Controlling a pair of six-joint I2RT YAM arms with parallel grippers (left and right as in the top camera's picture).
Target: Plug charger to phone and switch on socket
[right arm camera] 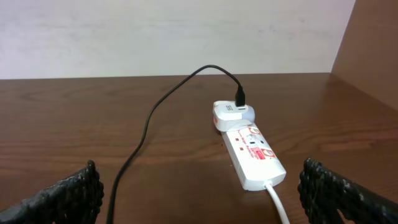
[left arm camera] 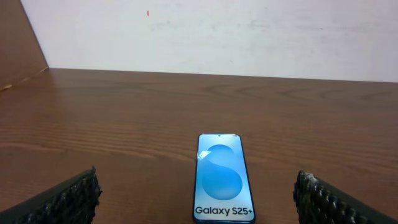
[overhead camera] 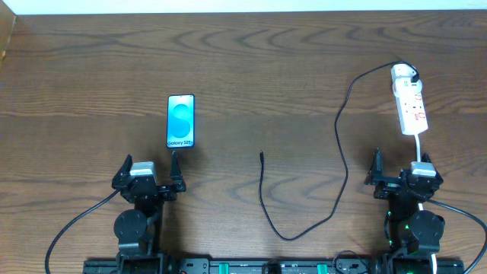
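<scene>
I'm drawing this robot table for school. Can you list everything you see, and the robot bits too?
phone: one, blue screen, lying flat on the left side
charger: one, thin black cable, looping across the middle, loose tip not touching the phone
white plug: one, white, at the socket's far end
socket: one, white with red marks, right side
table: one, brown wood, under everything
left gripper: one, black, open, near the phone
right gripper: one, black, open, near the socket

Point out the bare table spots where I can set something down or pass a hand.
Free: the table left of the phone; the broad patch between the phone and the charger, crossed only by its loose end; the far strip along the wall. Crowded: the right side, where the charger and socket bunch together.
</scene>
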